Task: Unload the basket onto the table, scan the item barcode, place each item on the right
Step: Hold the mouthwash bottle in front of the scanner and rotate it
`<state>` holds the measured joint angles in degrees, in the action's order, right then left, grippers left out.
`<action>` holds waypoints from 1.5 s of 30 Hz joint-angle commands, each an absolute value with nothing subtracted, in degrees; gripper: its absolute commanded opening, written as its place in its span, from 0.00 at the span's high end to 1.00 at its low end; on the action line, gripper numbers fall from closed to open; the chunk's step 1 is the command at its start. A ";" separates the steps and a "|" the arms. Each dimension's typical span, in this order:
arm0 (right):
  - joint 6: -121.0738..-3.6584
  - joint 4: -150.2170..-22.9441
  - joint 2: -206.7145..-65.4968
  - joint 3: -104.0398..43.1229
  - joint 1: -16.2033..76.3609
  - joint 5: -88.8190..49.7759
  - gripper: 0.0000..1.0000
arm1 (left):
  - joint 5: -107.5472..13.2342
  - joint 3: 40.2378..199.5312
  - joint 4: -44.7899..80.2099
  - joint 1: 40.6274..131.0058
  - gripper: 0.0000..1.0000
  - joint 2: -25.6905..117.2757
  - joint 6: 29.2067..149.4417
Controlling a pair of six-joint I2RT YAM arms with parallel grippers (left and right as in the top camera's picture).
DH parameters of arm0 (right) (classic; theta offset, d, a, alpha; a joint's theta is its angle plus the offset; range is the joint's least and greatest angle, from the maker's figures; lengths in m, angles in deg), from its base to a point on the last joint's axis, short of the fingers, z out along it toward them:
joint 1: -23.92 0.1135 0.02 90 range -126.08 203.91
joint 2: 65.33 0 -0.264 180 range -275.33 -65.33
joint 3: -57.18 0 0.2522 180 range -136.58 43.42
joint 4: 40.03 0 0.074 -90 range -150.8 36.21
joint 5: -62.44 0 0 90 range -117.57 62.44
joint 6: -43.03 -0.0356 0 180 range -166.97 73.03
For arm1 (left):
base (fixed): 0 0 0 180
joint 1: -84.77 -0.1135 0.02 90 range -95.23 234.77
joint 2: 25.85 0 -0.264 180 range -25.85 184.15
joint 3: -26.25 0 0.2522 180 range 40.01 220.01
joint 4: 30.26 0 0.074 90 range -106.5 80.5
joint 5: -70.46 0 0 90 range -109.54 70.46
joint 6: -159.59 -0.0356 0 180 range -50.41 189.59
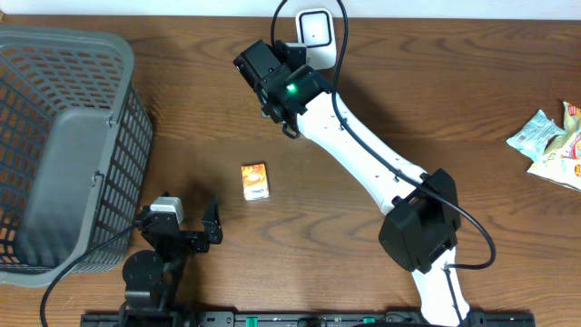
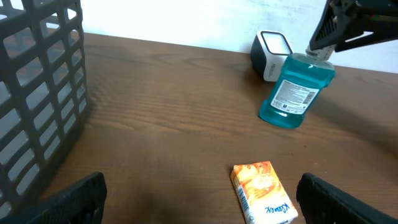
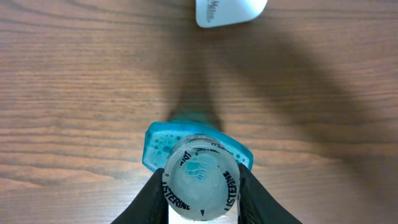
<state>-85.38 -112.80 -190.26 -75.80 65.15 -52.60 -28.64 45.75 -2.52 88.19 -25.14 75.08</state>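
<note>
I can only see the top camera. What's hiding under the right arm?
Observer: A blue bottle. The right tool pinches its cap.
Operator: Is it standing straight?
Observer: No, it's tilted.
Operator: Can the scanner see its label?
Observer: The white label I can see faces away from the scanner, which sits behind the bottle.

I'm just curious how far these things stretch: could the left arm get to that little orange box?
Probably yes. The orange box lies on bare table just ahead of the open left fingers, with nothing between; the basket stands off to the side.
</note>
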 commanded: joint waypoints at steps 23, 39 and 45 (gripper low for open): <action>-86.37 -118.31 -183.09 -77.11 65.26 -51.01 0.66 | -29.39 44.94 -0.73 88.10 0.02 -25.21 74.12; -67.66 -118.48 -183.07 -77.11 64.41 -41.78 0.01 | -29.39 44.94 -0.73 88.10 0.02 -25.21 74.12; -58.04 -121.61 -183.09 -75.84 62.74 -39.42 0.01 | -29.39 44.94 -0.73 88.10 0.02 -25.21 74.12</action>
<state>-65.69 -120.89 -183.94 -76.11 63.95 -41.15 -28.64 45.75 -2.52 88.19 -25.14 75.08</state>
